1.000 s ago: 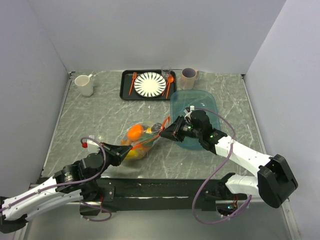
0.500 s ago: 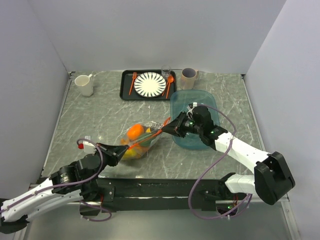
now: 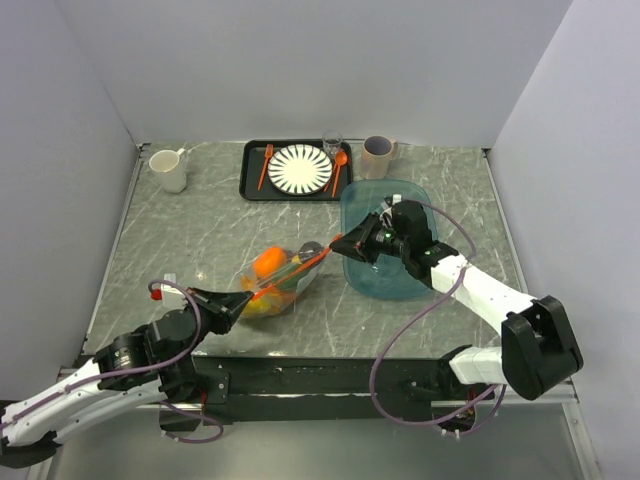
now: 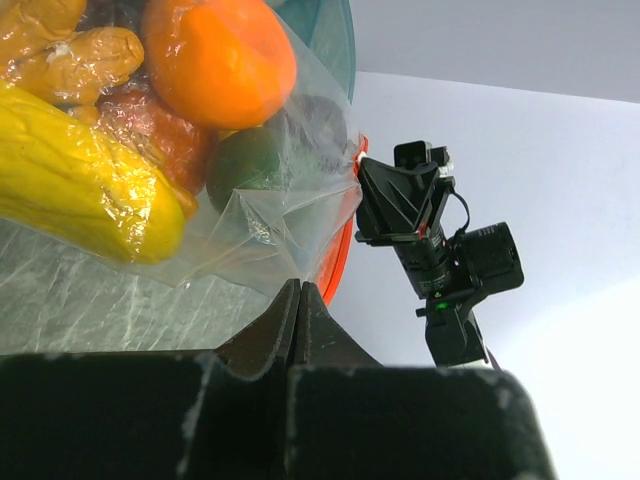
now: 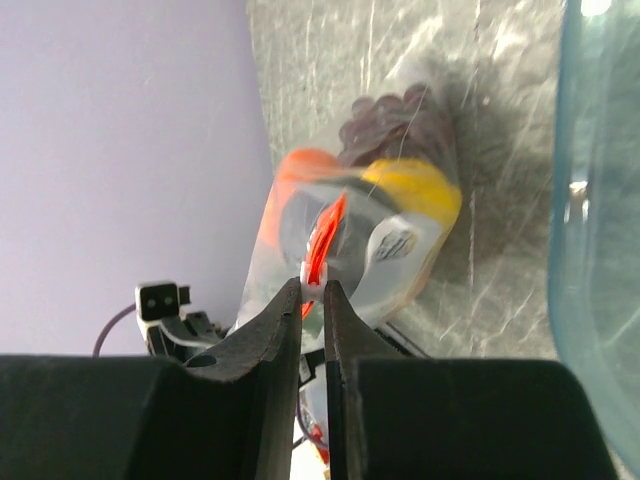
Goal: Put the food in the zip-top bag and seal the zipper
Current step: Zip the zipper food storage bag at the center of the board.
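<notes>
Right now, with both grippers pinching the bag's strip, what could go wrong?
1. The right gripper pinches only a thin bit of the zipper, so it may slip out.
2. The zip-top bag is stretched between it and the left gripper and is loaded with food. Pulling harder could tear the plastic or jerk a corner free.
</notes>
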